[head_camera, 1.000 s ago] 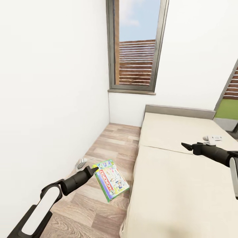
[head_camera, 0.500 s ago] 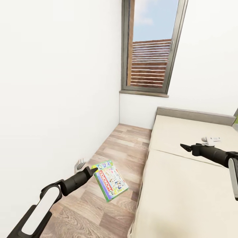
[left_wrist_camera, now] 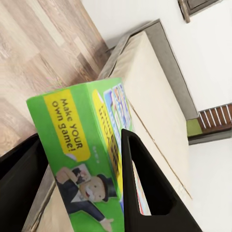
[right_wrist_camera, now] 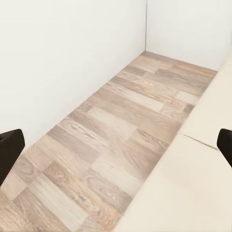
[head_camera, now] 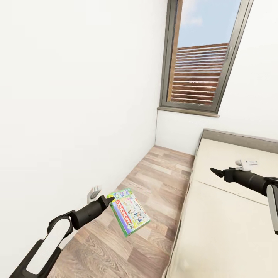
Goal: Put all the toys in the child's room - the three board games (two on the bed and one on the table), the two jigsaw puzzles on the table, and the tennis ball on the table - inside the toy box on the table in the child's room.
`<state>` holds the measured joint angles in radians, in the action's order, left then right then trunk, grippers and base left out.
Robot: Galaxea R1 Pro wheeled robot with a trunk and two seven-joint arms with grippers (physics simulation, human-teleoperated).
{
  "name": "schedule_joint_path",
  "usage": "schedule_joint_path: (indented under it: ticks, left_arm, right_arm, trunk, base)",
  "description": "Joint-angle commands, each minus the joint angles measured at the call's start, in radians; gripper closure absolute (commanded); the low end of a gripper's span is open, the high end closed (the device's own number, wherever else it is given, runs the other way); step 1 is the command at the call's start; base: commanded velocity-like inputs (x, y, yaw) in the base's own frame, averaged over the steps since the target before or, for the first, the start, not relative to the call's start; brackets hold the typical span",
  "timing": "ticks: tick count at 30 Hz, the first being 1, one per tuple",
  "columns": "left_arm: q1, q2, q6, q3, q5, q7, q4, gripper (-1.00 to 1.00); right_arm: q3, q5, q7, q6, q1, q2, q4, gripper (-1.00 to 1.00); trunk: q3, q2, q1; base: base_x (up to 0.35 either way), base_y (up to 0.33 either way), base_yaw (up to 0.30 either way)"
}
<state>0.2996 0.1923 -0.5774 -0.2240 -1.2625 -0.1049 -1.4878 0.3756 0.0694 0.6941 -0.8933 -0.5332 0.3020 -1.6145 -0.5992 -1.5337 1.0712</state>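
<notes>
Wood floor ran beside the bed (head_camera: 231, 216); my left gripper (head_camera: 109, 199) clamped the green board game (head_camera: 129, 211), which jutted forward over the floor. My right gripper (head_camera: 216, 172), empty, gaped above the mattress.

A green-and-white board game (head_camera: 129, 211) — a flat rectangular box printed with a colourful board layout and lettering — is held above the wooden floor, tilted with one long edge lower. It is gripped at one corner by the left gripper (head_camera: 109, 199), whose fingers are closed on it. On its green side (left_wrist_camera: 72, 159), "Make YOUR own game!" is printed on a yellow label — a top-hatted cartoon man is shown beneath.
</notes>
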Motion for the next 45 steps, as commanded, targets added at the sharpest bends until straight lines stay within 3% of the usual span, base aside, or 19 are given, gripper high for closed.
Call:
schedule_joint_path:
  ticks: [1,45]
  left_arm:
    - [0.001,0.000,-0.001,-0.002,-0.012,-0.010,-0.001,1.00]
    - [0.001,0.000,-0.001,-0.010,-0.013,0.002,-0.017,1.00]
  right_arm:
    - [0.001,0.007,0.008,-0.004,-0.001,0.000,-0.001,-1.00]
    - [-0.003,0.007,0.008,-0.004,-0.001,0.000,-0.001,-1.00]
  trunk:
    - [0.002,0.007,-0.004]
    - [0.136,0.315,-0.173]
  base:
    - [0.000,0.000,0.293]
    - [0.000,0.000,0.293]
